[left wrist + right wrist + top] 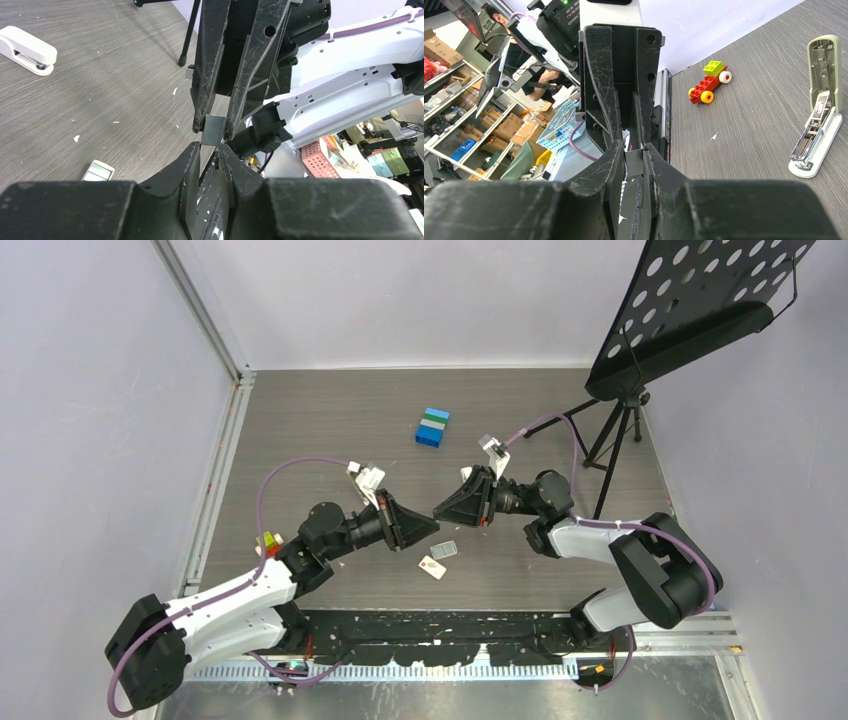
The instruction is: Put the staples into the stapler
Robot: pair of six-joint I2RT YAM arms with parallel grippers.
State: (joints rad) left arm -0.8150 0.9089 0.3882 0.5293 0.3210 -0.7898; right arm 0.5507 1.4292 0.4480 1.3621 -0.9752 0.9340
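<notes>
A small grey strip of staples (215,129) hangs in mid-air between my two grippers, which meet tip to tip above the table. My left gripper (210,147) is shut on its near end. My right gripper (634,149) is shut on the other end, the strip (634,161) touching both its fingers. From above, the left gripper (425,521) and right gripper (440,510) nearly touch. The stapler (819,100) lies open on the table, olive-beige top raised and metal channel showing. The white staples box (432,567) and its grey insert (444,551) lie below the grippers.
A stubby all-white object (27,50) lies on the table just behind the right gripper. A red-yellow toy brick car (709,82) sits near the left edge. Blue bricks (432,427) are stacked at the back. A music stand's tripod (615,440) stands at the right.
</notes>
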